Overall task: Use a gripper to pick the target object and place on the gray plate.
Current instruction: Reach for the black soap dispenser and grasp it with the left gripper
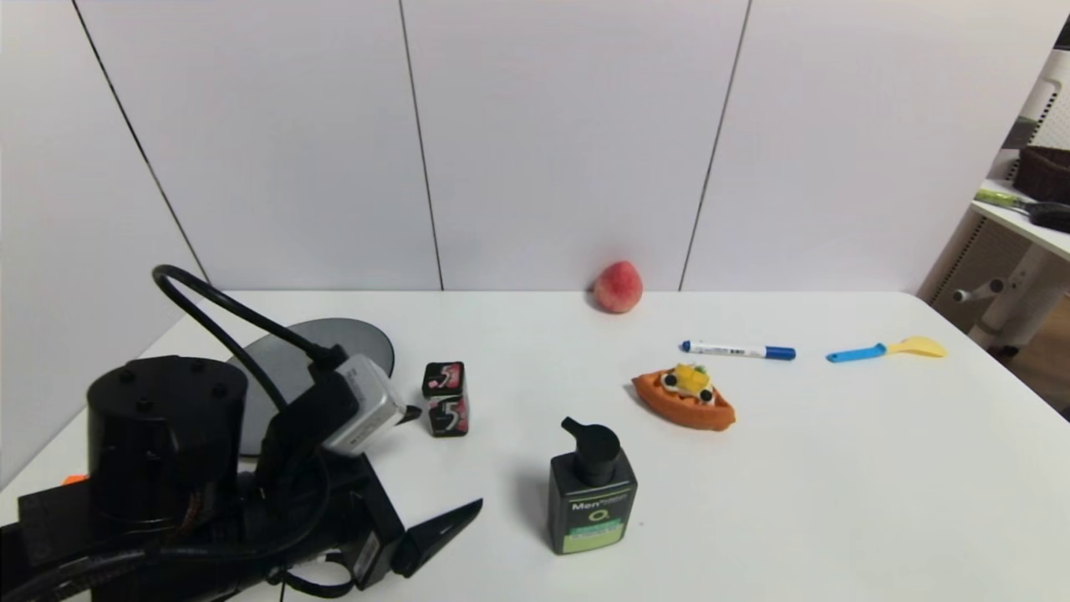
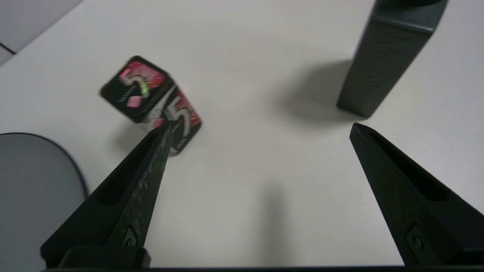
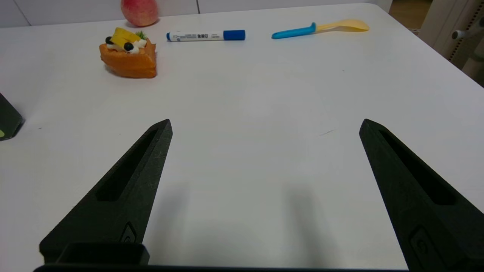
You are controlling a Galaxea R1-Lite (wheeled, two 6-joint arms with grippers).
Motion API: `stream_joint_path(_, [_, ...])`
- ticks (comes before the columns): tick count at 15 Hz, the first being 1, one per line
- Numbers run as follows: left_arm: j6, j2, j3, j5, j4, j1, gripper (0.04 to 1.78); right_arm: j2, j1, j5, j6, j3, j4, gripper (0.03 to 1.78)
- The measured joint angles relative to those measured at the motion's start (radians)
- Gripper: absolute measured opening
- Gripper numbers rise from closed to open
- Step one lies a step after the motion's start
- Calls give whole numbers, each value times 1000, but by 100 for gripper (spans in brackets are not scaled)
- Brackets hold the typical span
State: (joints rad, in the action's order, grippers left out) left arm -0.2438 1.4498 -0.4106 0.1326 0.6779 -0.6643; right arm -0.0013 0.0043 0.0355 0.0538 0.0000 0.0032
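Note:
The black pump bottle with white "Men" lettering and a green label stands upright at the table's front centre. Its side shows in the left wrist view, and a corner of it in the right wrist view. My left gripper is open and empty, low over the table just left of the bottle. In its wrist view the bottle stands ahead, beyond one fingertip. The gray plate lies at the back left, partly hidden by my left arm; its edge shows in the left wrist view. My right gripper is open and empty over bare table.
A black-and-pink "5" gum box stands between plate and bottle, close to one left finger. An orange toy pastry, a blue marker, a blue-and-yellow spoon and a peach lie farther back and right.

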Motion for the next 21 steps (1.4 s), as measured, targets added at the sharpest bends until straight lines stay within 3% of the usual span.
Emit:
stream_joint_path(8, [45,179,36,6,314,-93,169,0,0,0,0,0,0,171])
stream_joint_path(21, [107,317,26,6,477,-193,169,0,0,0,0,0,0,171])
